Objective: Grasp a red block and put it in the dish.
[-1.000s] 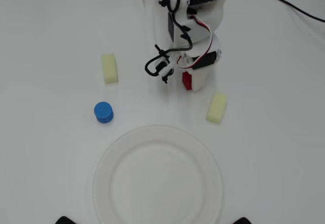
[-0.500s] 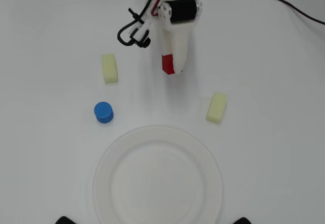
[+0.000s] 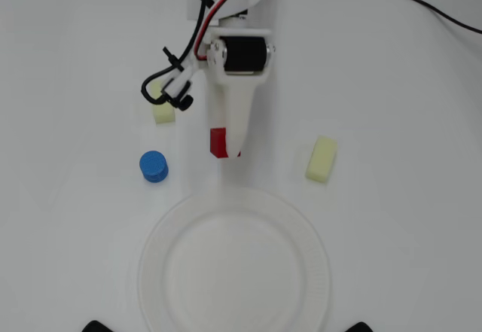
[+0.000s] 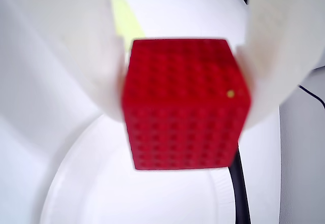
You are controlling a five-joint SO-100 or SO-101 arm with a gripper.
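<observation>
My gripper is shut on the red block, a small red cube held in the air just above the far rim of the dish. In the wrist view the red block fills the middle, clamped between the two white fingers. Below it lies the dish, a large round white plate with a ribbed rim. In the overhead view the dish takes up the lower middle of the white table.
A blue cylinder stands left of the gripper. One pale yellow block lies to the right, another is partly under the arm's black cable loop. A black wire crosses the top right corner.
The arm has swung from the right and back toward the dish with the red block held. The block now hangs lower in the overhead view, close to the dish's far rim.
</observation>
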